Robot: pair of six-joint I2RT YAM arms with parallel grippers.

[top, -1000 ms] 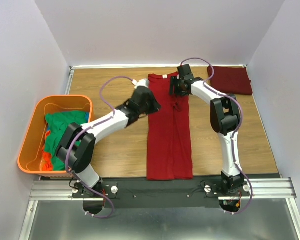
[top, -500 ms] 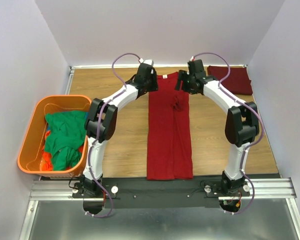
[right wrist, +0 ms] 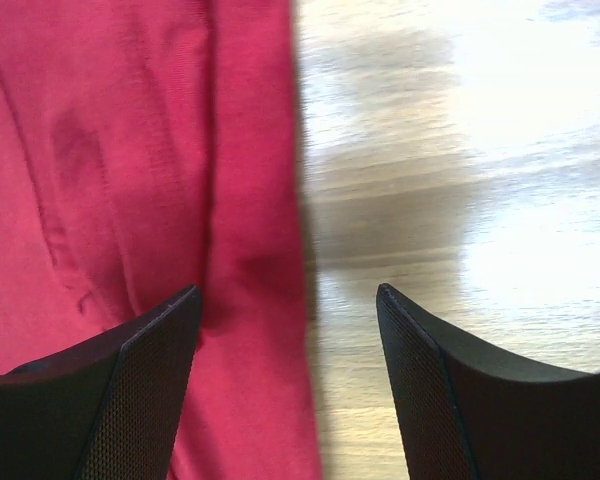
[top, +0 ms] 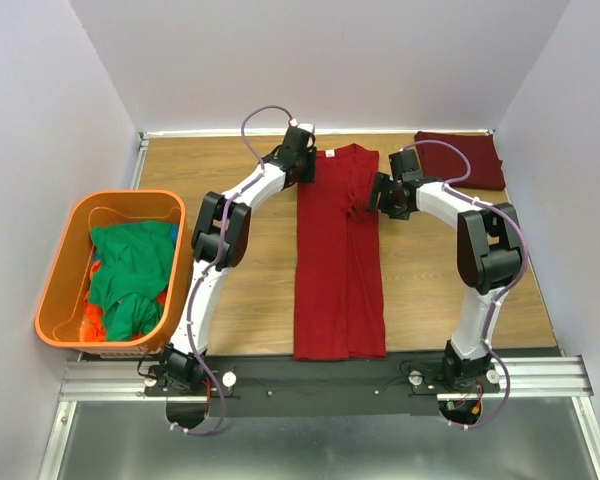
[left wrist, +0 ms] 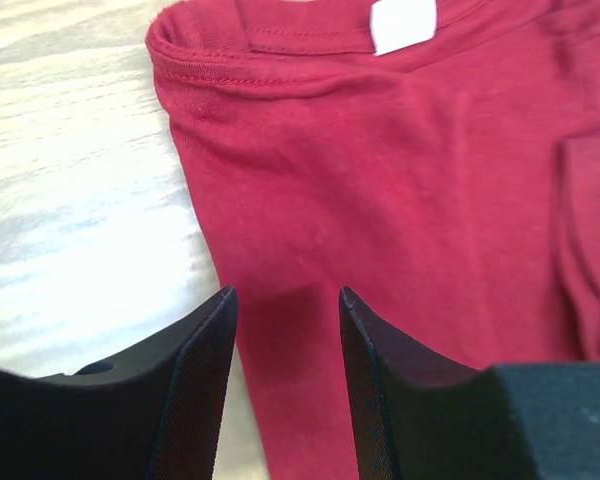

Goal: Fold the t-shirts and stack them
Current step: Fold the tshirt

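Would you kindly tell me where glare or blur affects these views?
Top external: evenly lit and sharp across the red t-shirt. Left wrist: glare washes out the table; the cloth is sharp only near the collar. Right wrist: glare whitens the wood at right, and the shirt's edge is soft.

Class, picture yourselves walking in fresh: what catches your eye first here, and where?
A bright red t-shirt, folded into a long strip, runs down the middle of the table, with the left gripper closing and right gripper open beside its far end. An orange tub of green tees sits at the left edge.
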